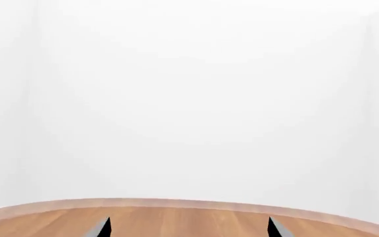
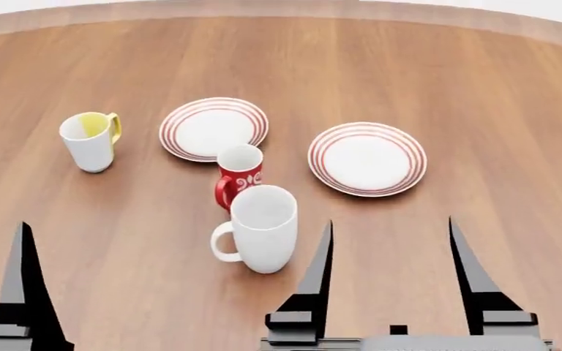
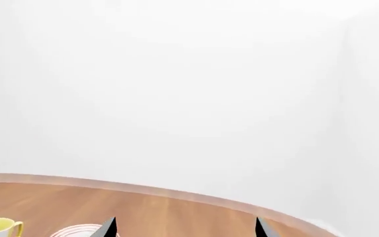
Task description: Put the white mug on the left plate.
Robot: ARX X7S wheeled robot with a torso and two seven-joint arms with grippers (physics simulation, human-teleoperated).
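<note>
The white mug (image 2: 260, 228) stands upright on the wooden surface (image 2: 476, 80), handle toward 9 o'clock, hiding the base of the red mug (image 2: 238, 175) just behind it. The left plate (image 2: 214, 129) lies at 11 o'clock from the white mug, the right plate (image 2: 367, 158) at 2 o'clock, the yellow-lined mug (image 2: 91, 140) at 10 o'clock. The right gripper (image 2: 391, 241) has its fingers spread wide, empty, bases cut off by the frame. The left gripper (image 1: 189, 228) likewise stands parted, only its tips showing; the head view cuts off all but one finger.
</note>
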